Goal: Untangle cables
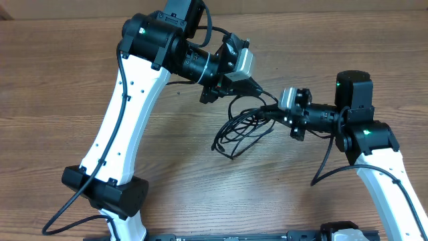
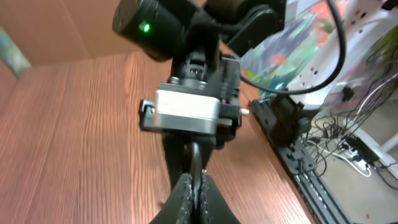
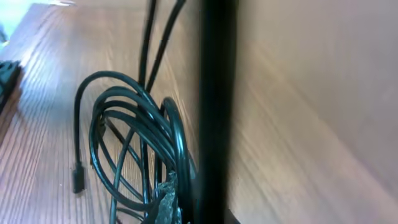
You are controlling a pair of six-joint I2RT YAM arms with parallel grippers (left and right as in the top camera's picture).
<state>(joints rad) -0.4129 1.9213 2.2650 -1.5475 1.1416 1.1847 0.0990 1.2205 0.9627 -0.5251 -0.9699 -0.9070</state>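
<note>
Counter (image 1: 53, 80): bare wood-grain top. It carries no part of the tangle, so the weight rests on the grips.

Cables (image 1: 241, 130): a bundle of thin black loops hanging just below and in front of both hands. The top is gathered up towards the fingertips and the bottom loops hang clear of the counter. In the right wrist view the cables (image 3: 137, 143) fan out as nested rings, probably because they are lifted from one edge.

Left hand (image 1: 259, 89): clenched. In its own view the left hand (image 2: 193, 199) shows pads pressed together, with a thin black strand seeming to run out from between them towards the other hand. It looks like an anchor grip on one strand.

Right hand (image 1: 271, 110): just beside the left, reaching in from the opposite side. At the bottom of its view the right hand (image 3: 186, 205) is clamped where the loops bunch against its pad. Two grips set this close suit pulling the strands apart.

Plug (image 3: 78, 177): a small end hanging free on the outermost loop, well away from the right hand. It is a loose end to draw out.
</note>
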